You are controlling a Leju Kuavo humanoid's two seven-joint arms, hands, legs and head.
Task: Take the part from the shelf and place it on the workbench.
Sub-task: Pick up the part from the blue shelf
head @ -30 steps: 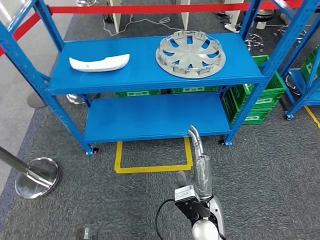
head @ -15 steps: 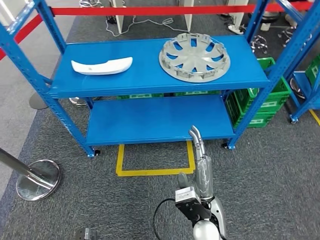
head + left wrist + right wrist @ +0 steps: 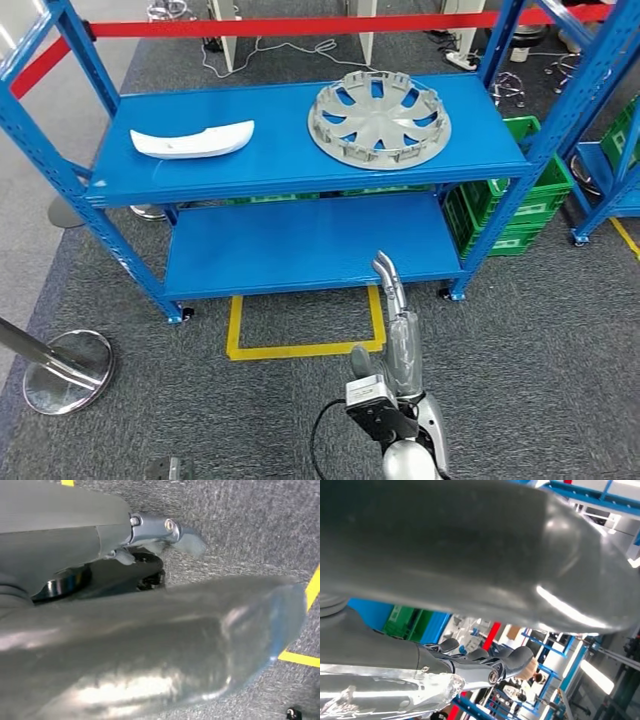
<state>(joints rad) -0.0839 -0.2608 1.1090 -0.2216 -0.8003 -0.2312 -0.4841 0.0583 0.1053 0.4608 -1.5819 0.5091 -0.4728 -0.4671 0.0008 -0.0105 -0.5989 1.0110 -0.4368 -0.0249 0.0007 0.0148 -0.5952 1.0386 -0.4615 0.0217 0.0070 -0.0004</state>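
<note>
On the top board of the blue shelf (image 3: pixel 287 165) lie a white curved part (image 3: pixel 192 140) at the left and a silver wheel cover (image 3: pixel 379 117) at the right. My right hand (image 3: pixel 396 320) is raised in front of the shelf, low in the head view. Its fingers stretch toward the lower board and hold nothing, well short of either part. In the right wrist view the right hand (image 3: pixel 478 662) has its dark fingers apart from the thick thumb. My left hand (image 3: pixel 151 640) hangs over the grey carpet with nothing in it.
Green crates (image 3: pixel 521 200) stand behind the shelf's right post. A yellow taped square (image 3: pixel 306 350) marks the carpet before the shelf. A stanchion base (image 3: pixel 68 370) sits at the lower left, red barrier tape (image 3: pixel 302 22) runs behind, and another blue rack (image 3: pixel 604 170) stands at the right.
The whole picture has shifted a little as the camera moved. The right hand keeps its pose, and the parts stay where they were on the shelf.
</note>
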